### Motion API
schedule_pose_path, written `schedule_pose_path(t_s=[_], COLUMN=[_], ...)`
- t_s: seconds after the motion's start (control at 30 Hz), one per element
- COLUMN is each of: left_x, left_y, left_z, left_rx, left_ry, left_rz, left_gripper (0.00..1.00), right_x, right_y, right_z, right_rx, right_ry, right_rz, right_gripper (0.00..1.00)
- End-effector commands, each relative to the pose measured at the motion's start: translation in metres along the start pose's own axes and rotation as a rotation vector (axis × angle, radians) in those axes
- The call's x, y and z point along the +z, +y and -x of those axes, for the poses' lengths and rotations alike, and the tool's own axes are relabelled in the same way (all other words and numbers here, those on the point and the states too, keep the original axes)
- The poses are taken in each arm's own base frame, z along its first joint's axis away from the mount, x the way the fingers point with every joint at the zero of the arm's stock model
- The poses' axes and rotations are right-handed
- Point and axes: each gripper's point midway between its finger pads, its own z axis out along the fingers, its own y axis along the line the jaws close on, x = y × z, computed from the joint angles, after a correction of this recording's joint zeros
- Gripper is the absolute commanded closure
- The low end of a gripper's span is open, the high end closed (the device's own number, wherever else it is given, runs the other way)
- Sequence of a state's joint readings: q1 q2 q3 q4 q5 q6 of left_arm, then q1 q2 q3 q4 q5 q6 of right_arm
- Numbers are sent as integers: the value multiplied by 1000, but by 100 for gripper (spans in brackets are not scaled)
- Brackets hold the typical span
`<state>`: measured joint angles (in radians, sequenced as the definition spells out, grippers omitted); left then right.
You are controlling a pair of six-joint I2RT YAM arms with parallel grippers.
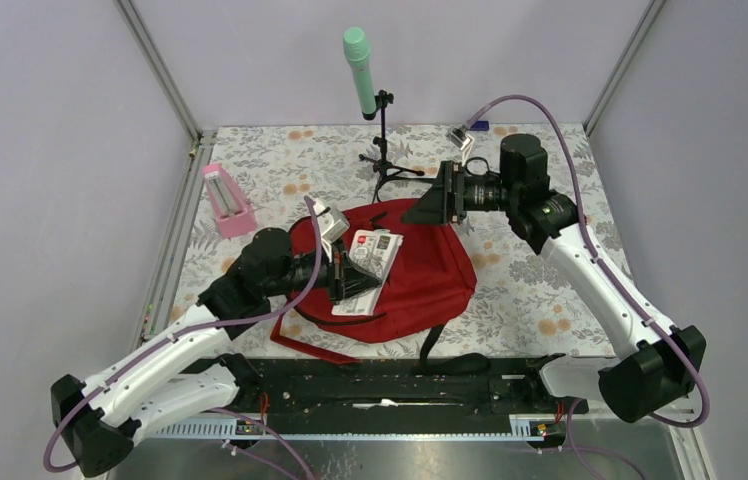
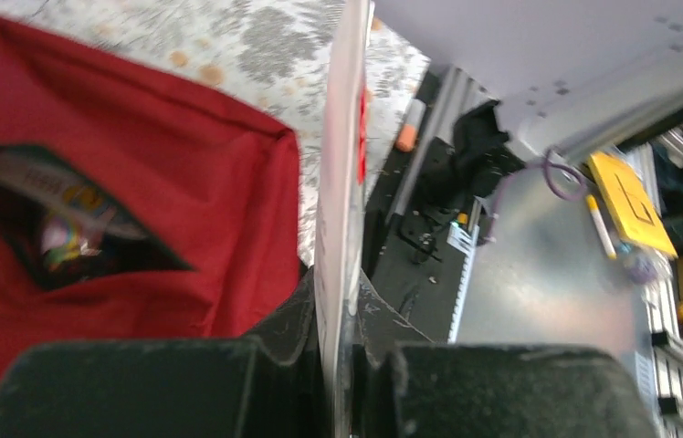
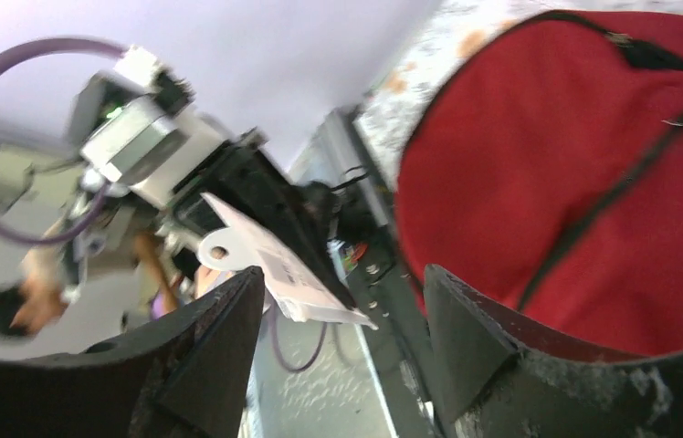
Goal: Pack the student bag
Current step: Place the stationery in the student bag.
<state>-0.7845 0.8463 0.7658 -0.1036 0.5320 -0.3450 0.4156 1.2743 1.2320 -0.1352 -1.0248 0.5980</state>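
Observation:
The student bag (image 1: 420,285) lies flat in the middle of the table, dark red with black straps. My left gripper (image 1: 343,277) hovers over its left part, shut on a flat white card pack (image 1: 371,260) with red print. In the left wrist view the pack (image 2: 341,173) stands edge-on between the fingers of the left gripper (image 2: 342,319), beside the bag (image 2: 192,173), whose open slit (image 2: 55,228) shows colourful things inside. My right gripper (image 1: 440,202) sits at the bag's far right edge, open and empty. In the right wrist view the right gripper (image 3: 342,274) frames the pack (image 3: 274,265) and the bag (image 3: 584,155).
A pink box (image 1: 228,200) stands at the table's left side. A green microphone (image 1: 359,70) on a black tripod stand (image 1: 387,160) rises behind the bag. A small blue object (image 1: 478,126) lies at the far edge. Grey walls close in the table.

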Motion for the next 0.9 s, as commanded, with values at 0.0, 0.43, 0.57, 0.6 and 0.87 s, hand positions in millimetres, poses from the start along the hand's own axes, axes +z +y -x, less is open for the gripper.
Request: schedule_pose_path(t_s=[0.0,0.43,0.57,0.6,0.87], left_x=[-1,6,11,12,13], left_y=[36,100,104,106,118], left_z=[18,-6,-15,-18,-40], left_rx=[-107,-539,-584,-593,-666], left_ry=[-112,-130,-99,-91,-43], left_rz=[168,294,295,303,335], left_gripper=[100,100,100,100,100], right_x=[-19,-13,8,13,42], right_y=[-76,-141,-137,-139,-158], right_z=[0,-38,-36,-37,-42], right_rx=[29,-170,-254,-265,-334], right_ry=[-129,-173,-136,-124,-46], right_rz=[-434,-918,-939,-944,-1009], right_gripper=[28,28,28,28,30])
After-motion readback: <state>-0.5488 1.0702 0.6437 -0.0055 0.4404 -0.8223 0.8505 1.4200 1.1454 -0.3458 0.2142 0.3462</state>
